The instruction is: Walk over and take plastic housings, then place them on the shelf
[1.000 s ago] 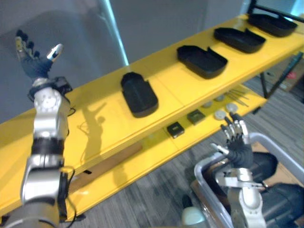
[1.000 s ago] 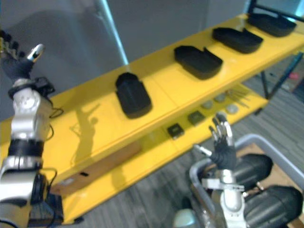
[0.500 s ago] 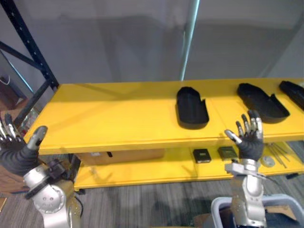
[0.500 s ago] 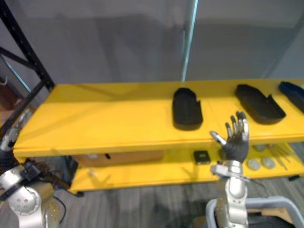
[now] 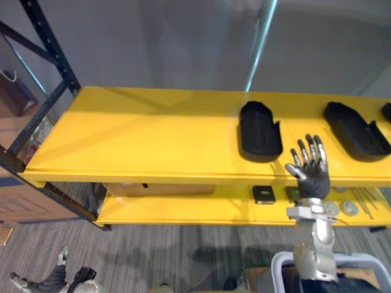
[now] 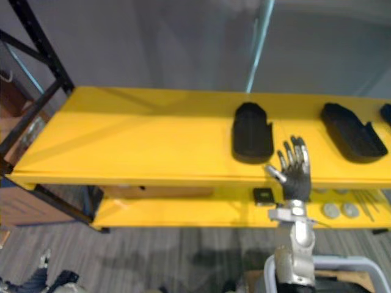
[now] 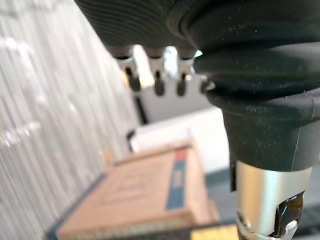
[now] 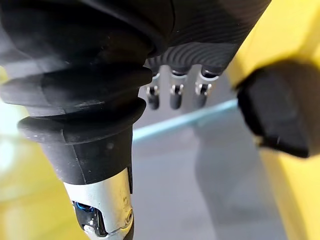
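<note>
Two black plastic housings [image 5: 259, 131] [image 5: 356, 130] lie on the yellow top shelf [image 5: 140, 137], and the tip of a third [image 5: 387, 112] shows at the right edge. My right hand [image 5: 311, 168] is raised open, fingers spread, in front of the shelf's front edge just right of the nearest housing, holding nothing. Its wrist view shows straight fingers [image 8: 172, 90] and a housing [image 8: 280, 107] beyond. My left hand [image 5: 36, 282] hangs low at the lower left well above the floor, open and empty, with its fingers [image 7: 157, 75] straight.
The lower yellow shelf holds small black square parts [image 5: 263, 193], round discs [image 5: 350, 207] and a flat cardboard piece [image 5: 159, 189]. A black rack upright [image 5: 49, 43] stands at the left beside a cardboard box [image 5: 24, 201]. A grey bin rim [image 5: 282, 262] shows at the bottom right.
The camera has swung and the shelf now lies level across the view. My left hand has dropped from above the shelf but is still well above the floor. The right hand stays raised and open.
</note>
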Tool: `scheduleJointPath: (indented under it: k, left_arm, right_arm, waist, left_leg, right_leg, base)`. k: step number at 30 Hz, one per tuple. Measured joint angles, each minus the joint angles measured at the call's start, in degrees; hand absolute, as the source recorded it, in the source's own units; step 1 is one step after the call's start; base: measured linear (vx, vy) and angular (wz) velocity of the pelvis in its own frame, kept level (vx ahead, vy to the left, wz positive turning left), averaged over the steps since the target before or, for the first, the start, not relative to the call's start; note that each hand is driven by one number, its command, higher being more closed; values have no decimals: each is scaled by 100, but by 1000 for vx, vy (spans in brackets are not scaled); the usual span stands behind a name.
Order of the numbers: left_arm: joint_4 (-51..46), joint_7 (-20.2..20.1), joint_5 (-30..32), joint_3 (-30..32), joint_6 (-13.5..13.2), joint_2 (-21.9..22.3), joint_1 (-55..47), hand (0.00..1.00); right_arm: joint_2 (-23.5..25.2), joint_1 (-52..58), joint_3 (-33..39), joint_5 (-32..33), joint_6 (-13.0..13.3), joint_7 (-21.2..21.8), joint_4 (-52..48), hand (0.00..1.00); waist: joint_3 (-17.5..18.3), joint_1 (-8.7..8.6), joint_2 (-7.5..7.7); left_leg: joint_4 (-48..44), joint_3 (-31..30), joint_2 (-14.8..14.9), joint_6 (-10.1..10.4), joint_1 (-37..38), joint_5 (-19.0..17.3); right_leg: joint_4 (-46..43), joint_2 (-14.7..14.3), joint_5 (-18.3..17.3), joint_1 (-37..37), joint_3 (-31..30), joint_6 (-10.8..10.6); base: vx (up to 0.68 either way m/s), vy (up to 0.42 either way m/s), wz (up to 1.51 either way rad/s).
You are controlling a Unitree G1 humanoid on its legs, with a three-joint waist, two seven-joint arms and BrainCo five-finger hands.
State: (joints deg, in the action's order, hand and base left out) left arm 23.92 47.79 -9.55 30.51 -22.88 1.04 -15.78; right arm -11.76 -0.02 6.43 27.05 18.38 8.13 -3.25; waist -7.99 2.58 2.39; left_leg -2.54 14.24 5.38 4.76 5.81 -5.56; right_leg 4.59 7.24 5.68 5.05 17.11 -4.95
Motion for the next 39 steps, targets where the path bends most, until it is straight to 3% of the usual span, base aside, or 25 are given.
scheduleJointPath:
  k: [4,5,10,15,19,22,27,33,39]
  left_arm:
    - [680,-269,254,-38,220,-78,20,0]
    - [1012,-468,261,-95,313,-89,29,0]
    - [1865,-1293,109,-469,694,-135,-5,0]
    - [2290,-1740,18,-715,812,-284,-138,0]
    - [2380,-1831,-176,-1004,834,-298,-170,0]
    - [2399,-1822,-102,-1330,829,-305,-154,0]
    - [2401,-1782,-68,-1586,854,-302,-151,0]
    - [2397,-1655,-62,-1585,925,-343,-139,0]
    - [2394,-1622,87,-1581,934,-344,-178,0]
  right_arm:
    - [-160,-29,-618,-467,-380,80,-89,0]
    - [-166,-29,-830,-814,-470,-49,-92,100]
    - [-193,-5,-1065,-1833,-783,-536,-75,100]
    - [-305,459,-994,-1795,-965,-838,-76,100]
    - [-280,793,-943,-1705,-966,-1060,-75,100]
    - [-194,808,-942,-1666,-794,-1259,6,100]
    - [-173,374,-940,-1683,-563,-1586,643,100]
    - [-180,-337,-867,-1711,-498,-1809,1163,100]
    - [-181,-831,-765,-1725,-515,-1806,1384,100]
  waist:
    - [13,-14,24]
    - [21,-22,36]
    - [55,-15,89]
    - [25,-28,32]
    - [-47,-137,-95]
    - [-107,-194,-187]
    - [-118,-161,-209]
    - [-197,-104,-340]
    - [-210,28,-349]
  left_leg:
    - [-2,25,-10,-20,2,-26]
    - [-3,34,-7,-20,4,-26]
    - [-12,54,-5,-11,14,-30]
    - [-29,216,10,5,17,-39]
    - [-37,295,28,26,6,-54]
    - [-51,378,46,39,-17,-66]
    - [-41,340,60,43,-94,-65]
    - [-25,141,7,35,-87,-60]
    - [-23,23,-47,2,-88,-36]
  right_leg:
    - [0,12,0,-9,-9,0]
    - [0,12,0,-13,-18,0]
    - [1,9,0,-19,-38,-1]
    - [0,2,22,-107,-192,-34]
    - [0,7,29,-168,-296,-45]
    - [-1,-7,37,-240,-347,-43]
    - [-1,-17,39,-294,-303,-45]
    - [-2,24,31,-178,-131,-54]
    - [-2,88,23,-95,15,-56]
  base:
    - [-1,12,-3]
    - [-12,11,-4]
    - [-6,0,-1]
    - [-33,3,-15]
    - [-28,-2,-14]
    - [-21,-6,-13]
    - [5,-6,4]
    - [19,10,14]
    - [-18,14,14]
